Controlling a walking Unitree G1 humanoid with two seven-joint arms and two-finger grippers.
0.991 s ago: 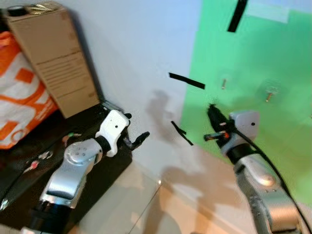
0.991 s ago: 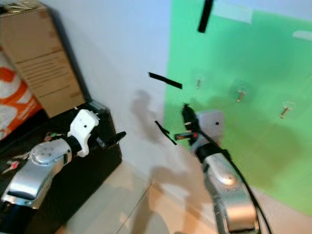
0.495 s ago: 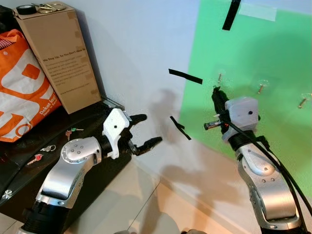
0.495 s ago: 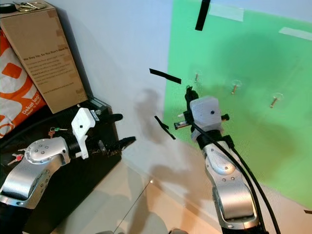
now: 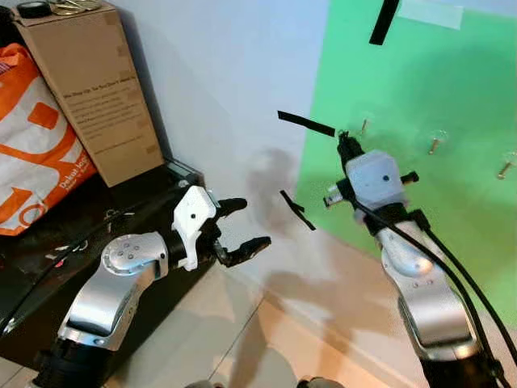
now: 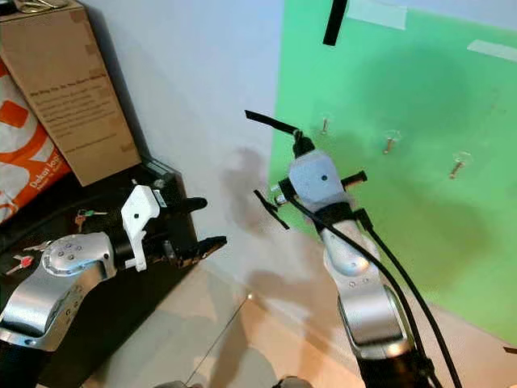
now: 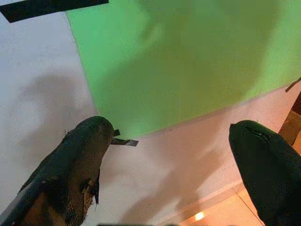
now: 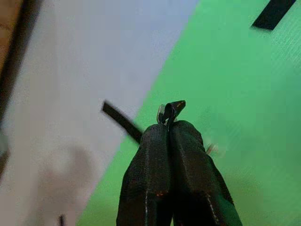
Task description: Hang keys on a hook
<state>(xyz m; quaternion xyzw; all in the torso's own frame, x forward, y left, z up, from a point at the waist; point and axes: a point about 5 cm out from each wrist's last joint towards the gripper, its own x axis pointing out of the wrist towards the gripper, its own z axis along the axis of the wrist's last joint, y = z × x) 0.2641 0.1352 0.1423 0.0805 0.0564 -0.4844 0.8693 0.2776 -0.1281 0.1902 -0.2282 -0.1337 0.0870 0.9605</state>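
Up against the green sheet (image 5: 420, 89), the right claw (image 5: 346, 145) is raised with its fingers pressed together, clenched on a small metal piece (image 8: 170, 110) that pokes out just past the tips; the wrist view shows a folded grey and dark bit, probably part of the keys, too little to tell which way their long axis runs. That claw points up the wall toward the nearest hook (image 5: 363, 126), close below and left of it, not touching it. Two more hooks (image 5: 434, 144) sit further right on the sheet, each a small peg on a clear round pad. Black tape strips (image 5: 305, 124) hold the sheet's edge to the white wall (image 5: 226, 73).

Lower left, the left claw (image 5: 242, 226) hangs in front of the wall with its fingers (image 7: 80, 160) spread wide and nothing between them.

Behind that arm a black table (image 5: 48, 242) carries loose keys (image 6: 85, 216), one with a red head (image 6: 20, 260), lying flat near its front. A brown box (image 5: 93, 89) stands on the table against the wall; its side has printed text, the heading reading roughly "We Stay Up, So You Don't Have To.", the smaller lines too fine to read. On top of the box lie a black roll (image 5: 32, 9) and some metal rings (image 5: 73, 6). An orange and white bag (image 5: 32, 162) leans beside it, its lettering partly cut off
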